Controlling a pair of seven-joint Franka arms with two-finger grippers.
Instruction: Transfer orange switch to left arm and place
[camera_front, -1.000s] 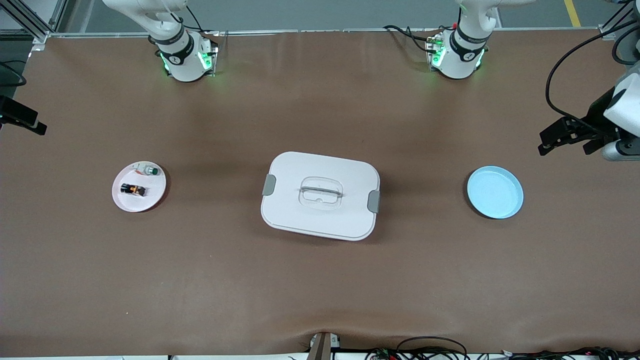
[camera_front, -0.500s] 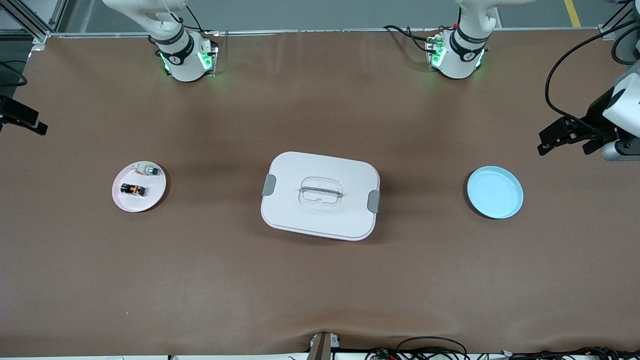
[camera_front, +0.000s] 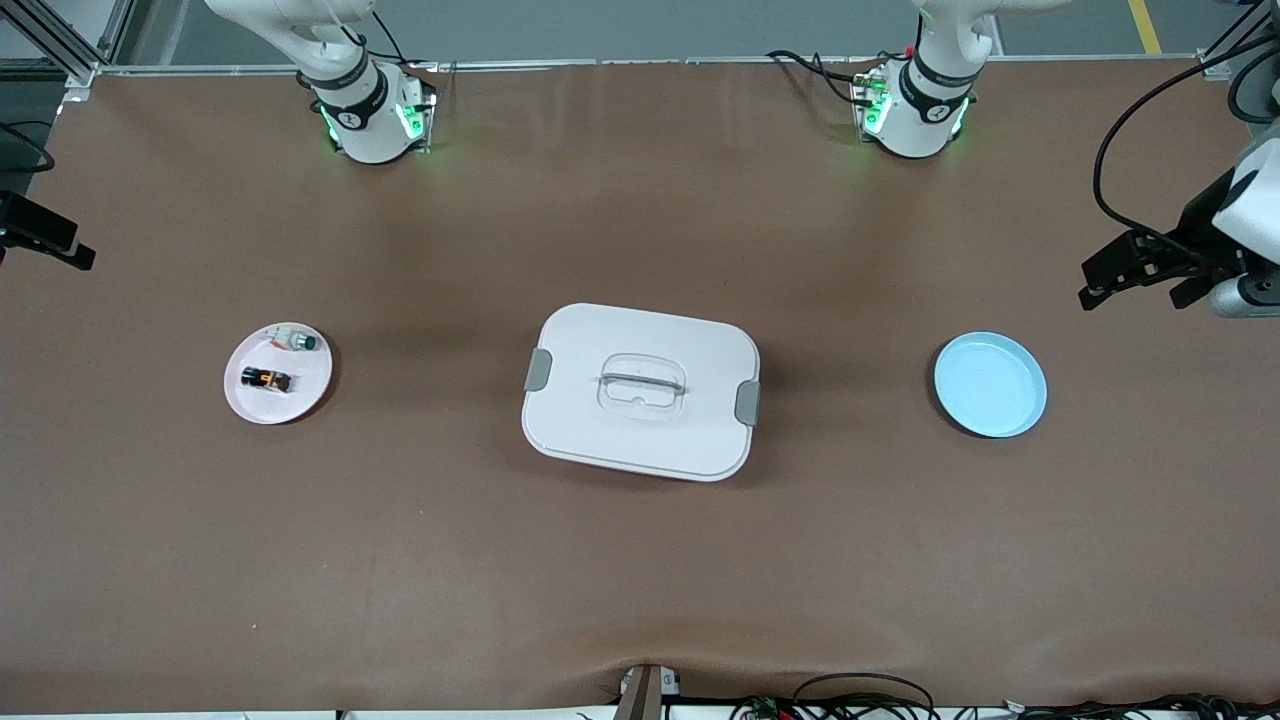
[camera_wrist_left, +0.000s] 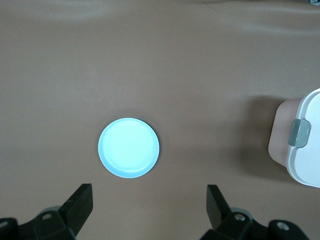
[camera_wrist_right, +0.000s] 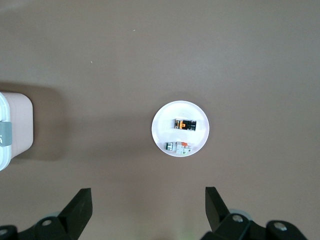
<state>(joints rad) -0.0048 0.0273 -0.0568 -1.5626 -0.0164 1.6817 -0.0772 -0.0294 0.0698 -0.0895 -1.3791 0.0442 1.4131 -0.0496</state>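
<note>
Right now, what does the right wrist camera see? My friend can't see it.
An orange switch lies on a pink plate beside a green-tipped piece. The open right gripper hangs above; the box peeks in.

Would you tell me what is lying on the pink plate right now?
On the pink plate lie the orange switch and a small silver-white piece with a green tip, apart from each other. The plate under them is uncovered.
</note>
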